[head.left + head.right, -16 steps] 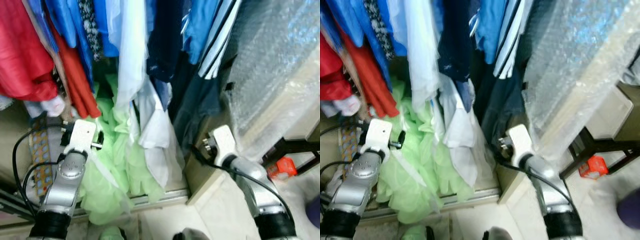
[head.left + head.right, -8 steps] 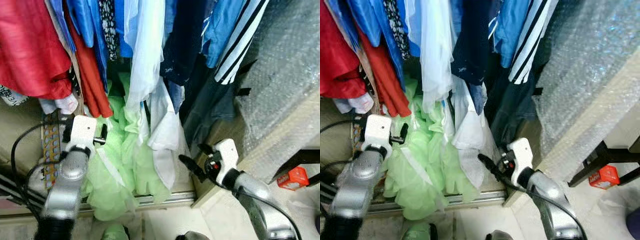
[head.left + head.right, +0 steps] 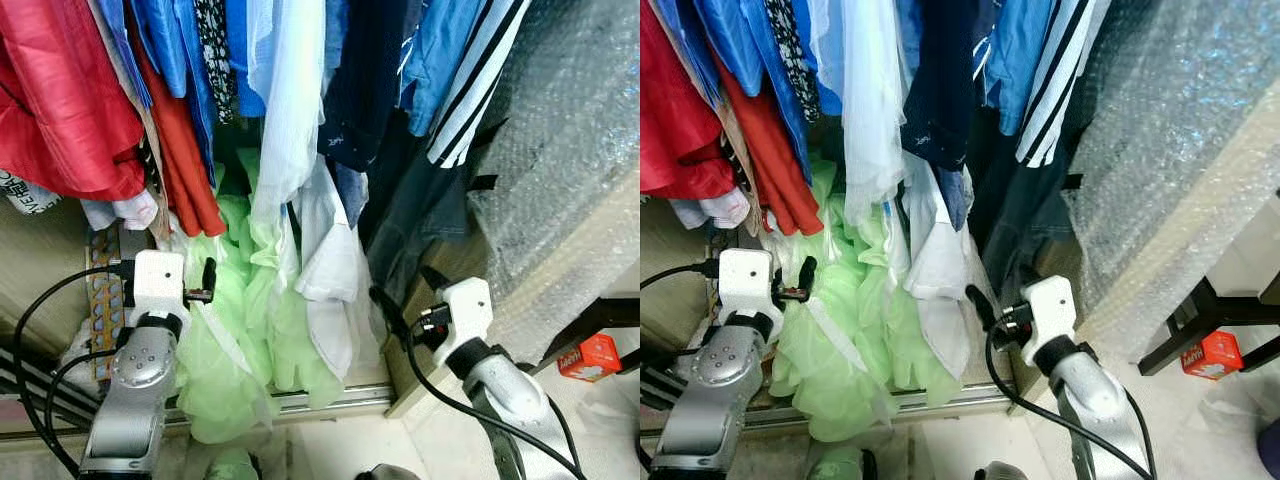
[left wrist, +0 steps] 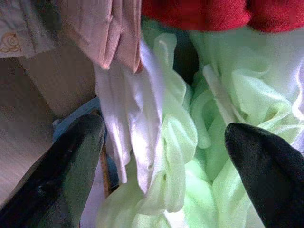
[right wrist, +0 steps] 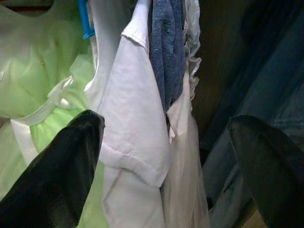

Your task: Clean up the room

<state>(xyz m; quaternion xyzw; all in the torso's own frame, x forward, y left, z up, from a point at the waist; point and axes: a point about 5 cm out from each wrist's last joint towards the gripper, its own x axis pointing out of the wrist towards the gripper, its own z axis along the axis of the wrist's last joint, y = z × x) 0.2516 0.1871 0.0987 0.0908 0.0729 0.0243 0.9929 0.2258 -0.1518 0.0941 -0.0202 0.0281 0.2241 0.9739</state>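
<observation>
Nearest me, the right pincer [image 3: 402,312] had swung out over the last second from beside the bubble wrap [image 3: 570,150]; it now pointed, fingers wide and empty, at the white shirt [image 3: 330,270]. The left pincer [image 3: 208,282], spread wide too and gripping nothing, had barely shifted, its tips against the green dress [image 3: 235,330], whose hem spilled over the door track [image 3: 310,400]. Behind hung the red [image 3: 60,110] and navy [image 3: 365,80] clothes. Probably the shirt or dress was to be tidied; I couldn't tell which.
</observation>
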